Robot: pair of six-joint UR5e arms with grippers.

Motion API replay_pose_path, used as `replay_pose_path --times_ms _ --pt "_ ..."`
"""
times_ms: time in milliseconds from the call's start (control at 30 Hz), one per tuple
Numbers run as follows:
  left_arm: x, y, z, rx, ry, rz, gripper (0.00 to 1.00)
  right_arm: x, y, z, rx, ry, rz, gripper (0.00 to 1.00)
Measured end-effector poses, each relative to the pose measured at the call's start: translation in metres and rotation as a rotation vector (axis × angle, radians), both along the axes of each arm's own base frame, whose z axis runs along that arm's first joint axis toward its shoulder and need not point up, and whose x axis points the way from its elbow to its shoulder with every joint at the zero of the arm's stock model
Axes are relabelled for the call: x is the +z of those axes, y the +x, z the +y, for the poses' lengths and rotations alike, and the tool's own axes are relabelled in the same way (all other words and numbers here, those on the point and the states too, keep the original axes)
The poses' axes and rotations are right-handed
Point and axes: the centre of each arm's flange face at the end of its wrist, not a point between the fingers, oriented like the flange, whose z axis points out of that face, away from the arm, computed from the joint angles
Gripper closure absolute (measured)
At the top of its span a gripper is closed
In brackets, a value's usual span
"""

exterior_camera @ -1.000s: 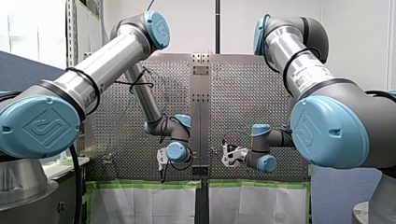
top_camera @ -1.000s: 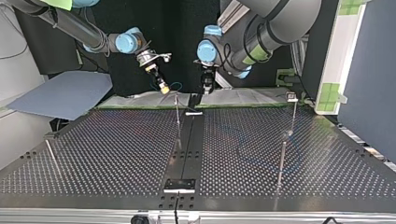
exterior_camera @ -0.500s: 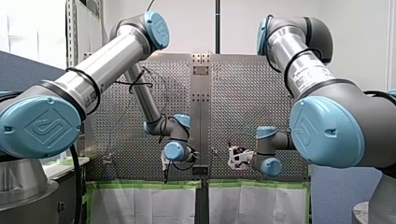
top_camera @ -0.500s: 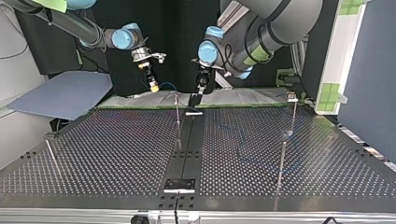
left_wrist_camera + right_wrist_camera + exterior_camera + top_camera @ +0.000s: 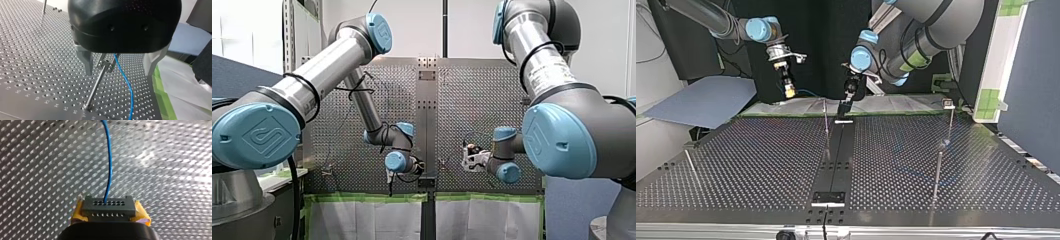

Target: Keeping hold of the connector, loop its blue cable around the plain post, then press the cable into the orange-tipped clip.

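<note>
1. Grey perforated metal table (image 5: 761, 160) with a black centre strip (image 5: 836, 160). White sheeting edged in green tape (image 5: 786, 106) lies along its far edge in the top view, and a blue-grey panel (image 5: 701, 102) sits at that view's left.
2. My right gripper (image 5: 109, 217): yellow pads (image 5: 76, 213) clamped on a dark grey multi-hole connector (image 5: 107, 206), raised over the sheeting. A thin blue cable (image 5: 109, 165) leaves its face.
3. My left gripper (image 5: 118, 63): metal fingers (image 5: 86, 61) spread wide, with a thin metal rod (image 5: 96, 87) and the cable between them, neither gripped.

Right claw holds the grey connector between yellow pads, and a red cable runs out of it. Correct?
Not quite: the cable is blue, not red; the right wrist view shows it. The right claw does hold the grey connector between yellow pads.
</note>
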Motion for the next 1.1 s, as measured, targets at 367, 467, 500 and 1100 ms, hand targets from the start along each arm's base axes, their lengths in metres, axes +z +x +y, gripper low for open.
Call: replay_pose_path --times_ms 367,467,500,1100 --pt "-0.002 -0.001 0.006 0.005 0.024 0.032 0.0 0.034 0.028 0.058 0.145 -0.017 -0.064 1.0" --pt "-0.003 -0.002 0.008 0.014 0.039 0.041 0.0 0.042 0.034 0.073 0.157 -0.002 -0.089 1.0" --pt "-0.004 -0.002 0.009 0.017 0.044 0.044 0.0 0.046 0.036 0.076 0.16 -0.005 -0.101 1.0" --pt "-0.004 -0.002 0.012 0.03 0.056 0.051 0.0 0.04 -0.006 0.039 0.022 0.093 -0.245 1.0"
